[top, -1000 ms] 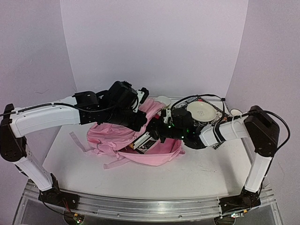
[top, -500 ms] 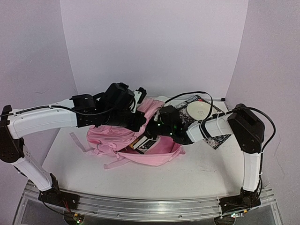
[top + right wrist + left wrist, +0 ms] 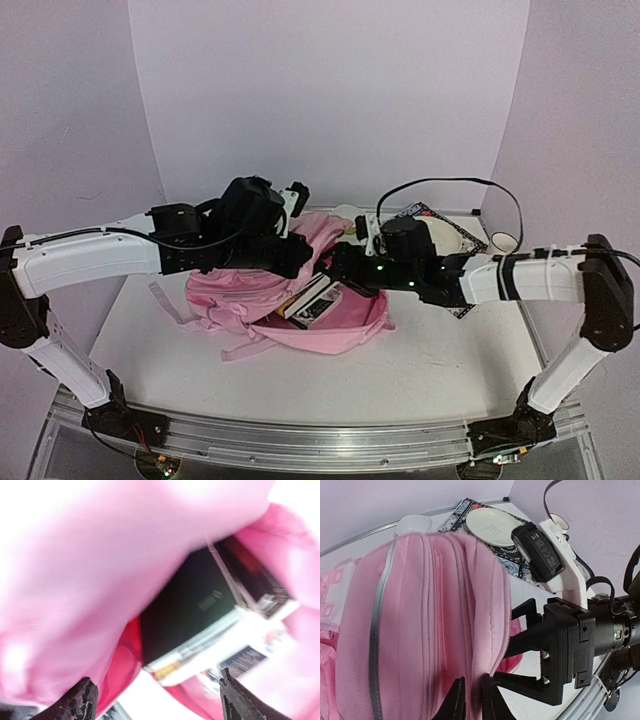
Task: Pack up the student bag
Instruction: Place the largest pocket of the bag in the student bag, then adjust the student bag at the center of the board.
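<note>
The student bag [image 3: 235, 290] lies on the table, a soft pink backpack with its mouth facing right. My left gripper [image 3: 300, 250] holds the upper flap up. In the left wrist view its gripper [image 3: 472, 702] is shut on the pink zip edge of the student bag [image 3: 420, 610]. Books [image 3: 312, 298] lie inside the mouth. My right gripper [image 3: 338, 272] is right at the mouth and stands open. In the right wrist view that gripper [image 3: 157, 700] stands wide with nothing between its fingers. A dark-covered book [image 3: 200, 610] lies just ahead, under the pink flap [image 3: 100, 565].
A white plate [image 3: 455, 237] rests on a patterned mat [image 3: 420, 212] behind the right arm. A white cup [image 3: 503, 242] stands at the far right and a white bowl [image 3: 347, 212] behind the bag. Straps [image 3: 165, 300] trail left of the bag.
The right gripper's jaws have opened wide at the bag's mouth, and the right arm's elbow has swung out to the right and lower. The left gripper has kept the flap raised.
</note>
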